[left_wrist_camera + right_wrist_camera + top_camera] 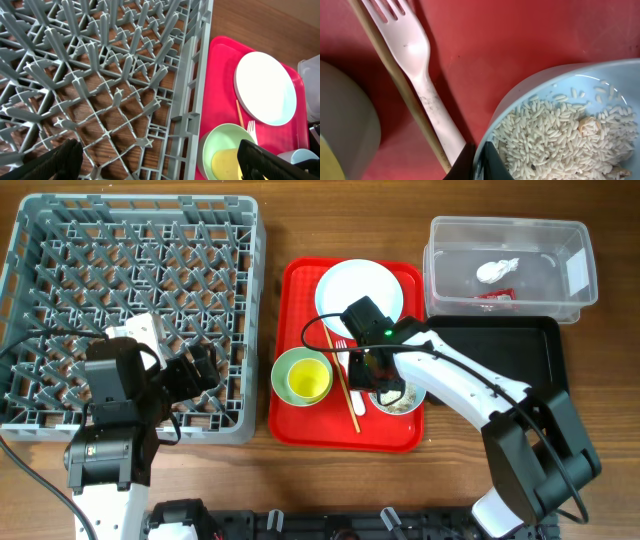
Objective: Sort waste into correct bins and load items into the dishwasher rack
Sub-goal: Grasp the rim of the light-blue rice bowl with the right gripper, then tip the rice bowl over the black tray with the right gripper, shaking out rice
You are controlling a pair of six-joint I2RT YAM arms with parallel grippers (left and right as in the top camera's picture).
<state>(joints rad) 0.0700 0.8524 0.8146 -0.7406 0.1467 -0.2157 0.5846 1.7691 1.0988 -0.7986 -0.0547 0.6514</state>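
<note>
My right gripper [378,385] [480,160] is shut on the rim of the pale blue bowl [402,402] [530,85], which holds rice grains and beige scraps [555,135]. The white fork [345,352] [415,55] and the chopstick [350,405] [400,85] lie beside the bowl. The pale green bowl [285,370] [220,140] holds the yellow cup [308,380] [225,162]. The pale blue plate [360,290] [265,87] lies behind them. My left gripper [205,370] [160,165] is open and empty over the front right corner of the grey rack [140,202] [100,75].
All the dishes sit on a red tray [300,425] [220,75] [510,35] right of the rack. The clear tub [545,240] at the back right holds the white tissue [495,270] and the red-and-white wrapper [497,295]. The black tray [520,350] lies in front of it.
</note>
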